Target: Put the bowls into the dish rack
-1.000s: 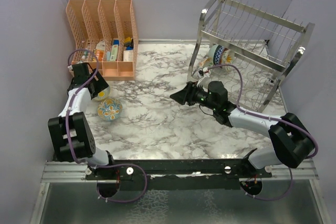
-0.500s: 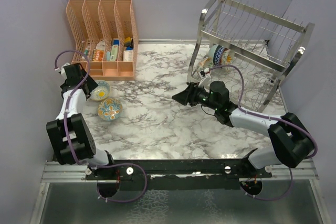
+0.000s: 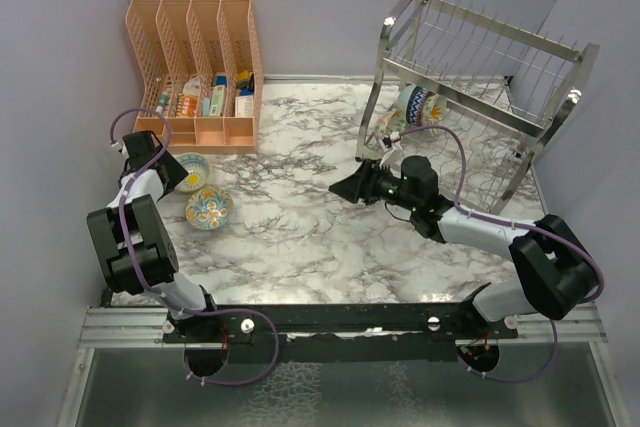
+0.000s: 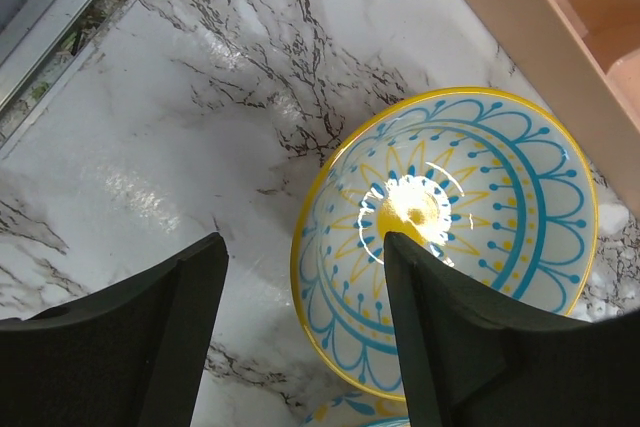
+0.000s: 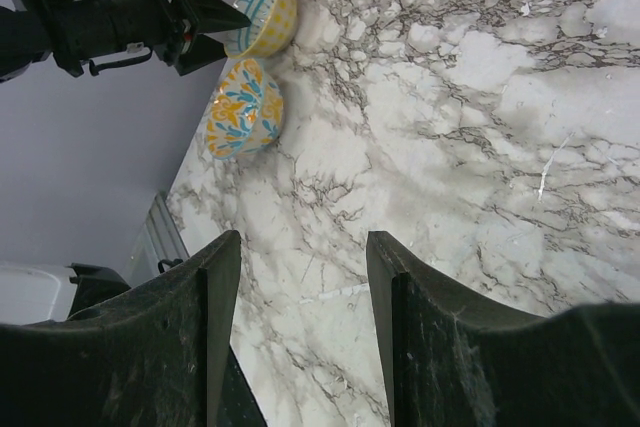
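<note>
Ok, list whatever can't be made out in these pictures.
- Top view: the racked bowl is crossed by the dish rack wires, so how it sits is unclear.
- Top view: what the peach organizer holds is too small to name.
- Left wrist view: the left pincer hides the near rim of the yellow-and-blue bowl, so contact can't be judged.
- Left wrist view: the bottom edge cuts off a second bowl.
- Right wrist view: the dish rack is out of frame.

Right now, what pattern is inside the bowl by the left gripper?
The bowl has blue scallops and a yellow sunburst on white; clearest in left wrist view.
</note>
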`<state>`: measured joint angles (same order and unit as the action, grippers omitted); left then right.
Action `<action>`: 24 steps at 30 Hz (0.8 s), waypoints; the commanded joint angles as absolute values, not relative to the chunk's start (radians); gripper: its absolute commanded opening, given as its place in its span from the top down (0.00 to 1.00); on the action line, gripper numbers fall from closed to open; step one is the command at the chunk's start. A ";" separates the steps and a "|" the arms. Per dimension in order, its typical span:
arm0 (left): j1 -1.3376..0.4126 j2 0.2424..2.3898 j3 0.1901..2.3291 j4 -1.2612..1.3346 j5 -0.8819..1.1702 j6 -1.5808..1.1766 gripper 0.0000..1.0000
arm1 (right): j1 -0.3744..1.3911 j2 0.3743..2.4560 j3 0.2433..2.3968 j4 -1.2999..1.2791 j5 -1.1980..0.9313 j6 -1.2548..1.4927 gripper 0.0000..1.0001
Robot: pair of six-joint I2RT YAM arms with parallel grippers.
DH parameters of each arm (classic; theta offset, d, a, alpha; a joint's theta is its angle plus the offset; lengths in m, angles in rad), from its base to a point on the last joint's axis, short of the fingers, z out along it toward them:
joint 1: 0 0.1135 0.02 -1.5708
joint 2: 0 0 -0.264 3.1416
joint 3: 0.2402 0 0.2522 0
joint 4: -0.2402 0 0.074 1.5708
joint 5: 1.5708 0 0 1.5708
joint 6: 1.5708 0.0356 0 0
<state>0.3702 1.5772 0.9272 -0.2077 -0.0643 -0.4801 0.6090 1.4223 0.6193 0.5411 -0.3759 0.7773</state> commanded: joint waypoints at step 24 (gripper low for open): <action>0.372 1.602 0.915 -0.125 -0.004 -0.479 1.00 | 0.572 1.419 0.581 0.597 -0.407 0.798 0.47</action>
